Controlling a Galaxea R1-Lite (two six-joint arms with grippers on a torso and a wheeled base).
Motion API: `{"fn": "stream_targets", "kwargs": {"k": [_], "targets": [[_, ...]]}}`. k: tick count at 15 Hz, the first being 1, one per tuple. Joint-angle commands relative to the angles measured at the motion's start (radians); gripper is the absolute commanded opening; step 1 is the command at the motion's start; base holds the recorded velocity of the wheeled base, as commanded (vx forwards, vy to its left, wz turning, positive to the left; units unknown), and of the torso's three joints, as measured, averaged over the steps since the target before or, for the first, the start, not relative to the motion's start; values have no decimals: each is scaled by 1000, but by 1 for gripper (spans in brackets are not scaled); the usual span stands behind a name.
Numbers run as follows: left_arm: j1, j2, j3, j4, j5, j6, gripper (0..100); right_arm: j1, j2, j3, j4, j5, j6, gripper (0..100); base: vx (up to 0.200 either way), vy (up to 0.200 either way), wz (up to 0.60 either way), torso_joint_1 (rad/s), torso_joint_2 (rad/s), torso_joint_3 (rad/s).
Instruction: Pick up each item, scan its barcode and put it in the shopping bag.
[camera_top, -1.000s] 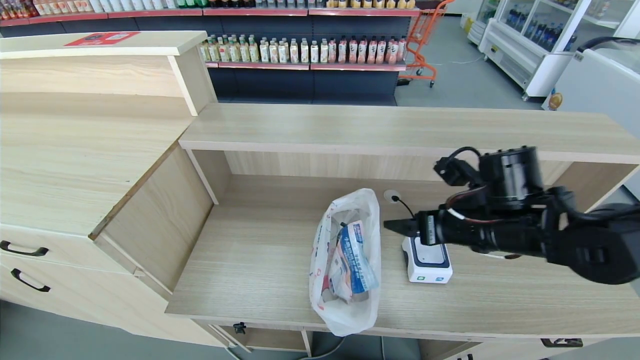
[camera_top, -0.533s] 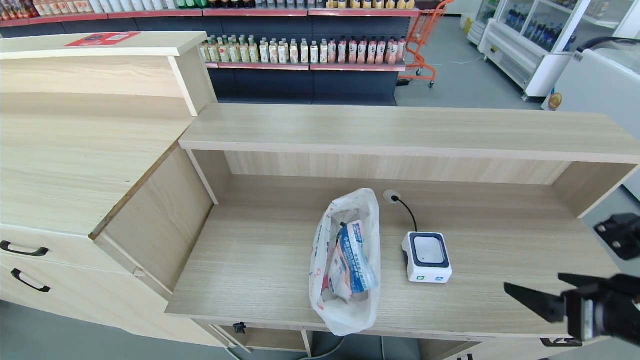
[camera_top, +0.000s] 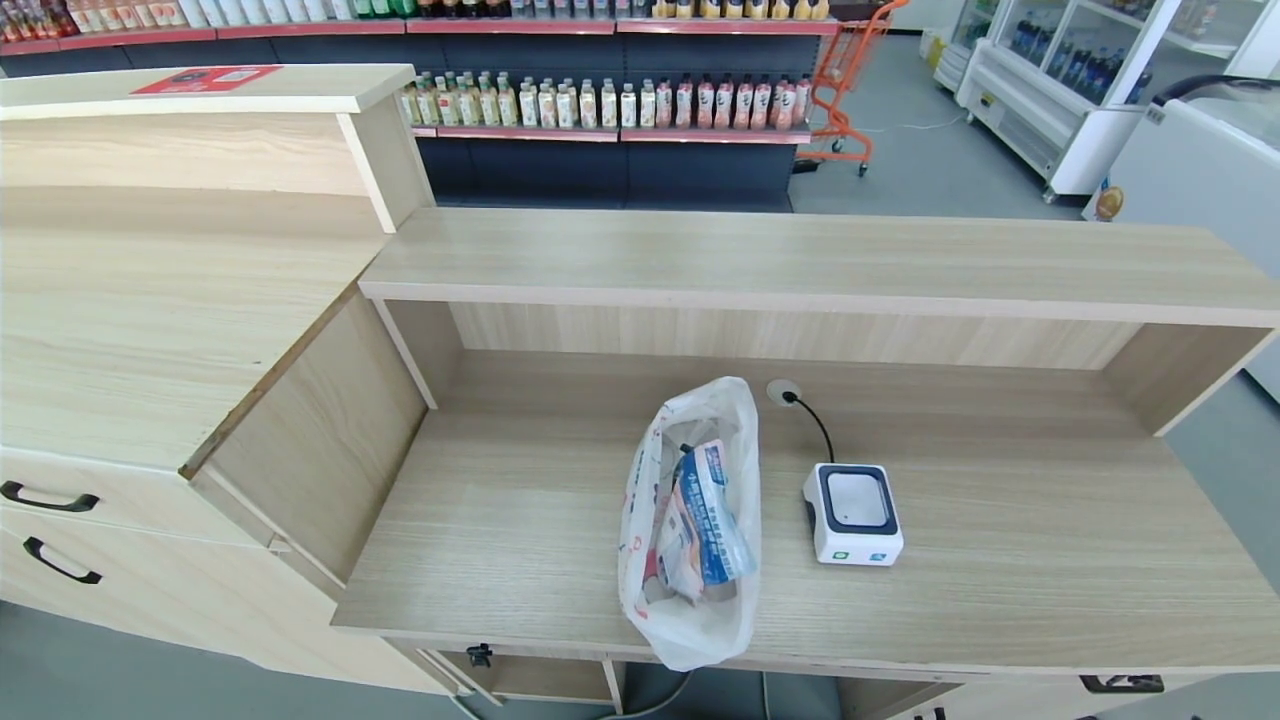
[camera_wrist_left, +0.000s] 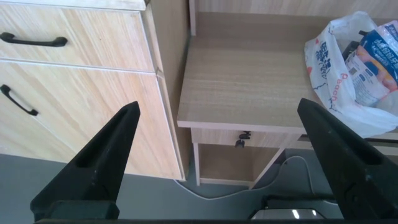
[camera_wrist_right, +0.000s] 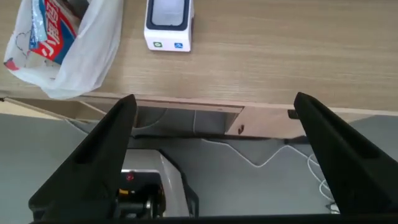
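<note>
Sitting near the front edge of the wooden surface (camera_top: 1000, 560), the white plastic shopping bag (camera_top: 690, 530) stands upright with its mouth open at the top, its near side hanging slightly over the edge. A blue-and-white packet (camera_top: 712, 510) rests inside it among other wrapped goods that are too crumpled to tell apart. Just beside the bag, on the robot's right, stands the small white scanner (camera_top: 852, 513) with its dark window facing up; a black cable (camera_top: 812, 420) runs from it to a round hole at the back of the surface.

The left gripper (camera_wrist_left: 217, 106) is spread wide with nothing between its two dark fingers; beyond it are the drawers (camera_wrist_left: 74, 68) with black handles, the left end of the surface and the bag. The right gripper (camera_wrist_right: 214, 98) is likewise wide apart and holds nothing, off the front edge of the surface, with the scanner and the bag beyond it.

Shelves (camera_top: 620, 130) lined with bottles (camera_top: 600, 100) stand in the room behind.
</note>
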Motion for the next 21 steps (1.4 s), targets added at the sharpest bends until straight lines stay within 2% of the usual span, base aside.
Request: {"fn": "stream_targets", "kwargs": {"k": [1,15,21], "targets": [[0,0,0,0,0,0,100,-52,-363,89,83,57,-31,100,0,0,0,0,0,0],[0,0,0,0,0,6,100,-77,-424,89,84,57,-14,100,0,0,0,0,0,0],[2,0,0,0,-2,8,100,-77,-424,89,84,57,-11,100,0,-200,0,8,2,0]]}}
